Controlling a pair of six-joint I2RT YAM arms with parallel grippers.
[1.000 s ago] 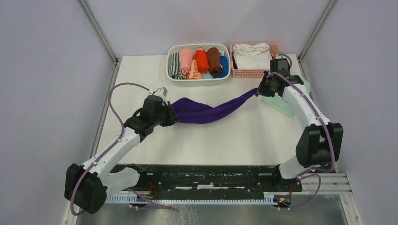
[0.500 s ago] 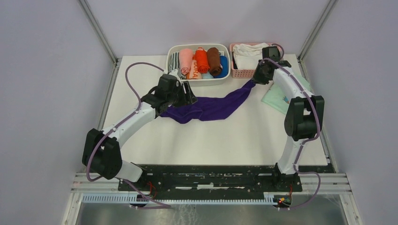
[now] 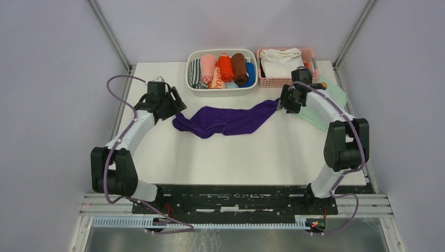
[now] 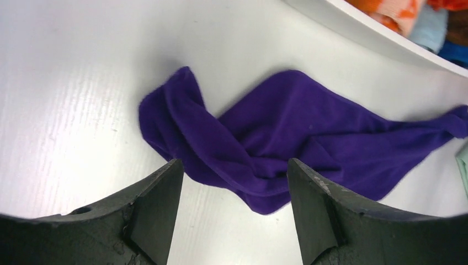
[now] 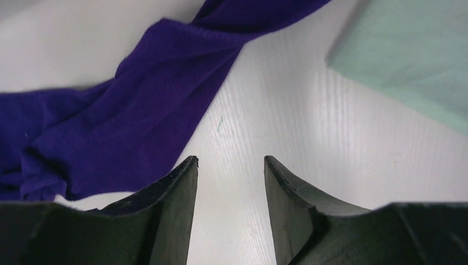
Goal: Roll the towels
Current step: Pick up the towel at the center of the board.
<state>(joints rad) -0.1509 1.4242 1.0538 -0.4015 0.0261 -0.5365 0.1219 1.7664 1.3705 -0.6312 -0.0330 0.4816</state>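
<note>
Purple towel (image 3: 225, 119) soft, limp, light, bunched on worktop (image 3: 252, 152); left fingers (image 4: 157, 210) and right fingers (image 5: 171, 210) spread, holding nothing; probably best pinched at end corners

Plain deep-purple towel (image 3: 225, 119); pale mint-green cloth (image 5: 408, 61); white table (image 3: 252, 152); pink basket (image 3: 273, 82)

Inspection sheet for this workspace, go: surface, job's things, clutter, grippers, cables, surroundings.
Surface: white table, no spills seen.
Job's things: purple towel crumpled, unrolled; pink towel rolled in the white bin.
Clutter: mint-green cloth; pink basket holding a white cloth.
Grippers: left gripper open over the purple towel, empty; right gripper open, empty.
Cables: purple cables loop along both arms.
Surroundings: grey walls, metal frame posts.
</note>
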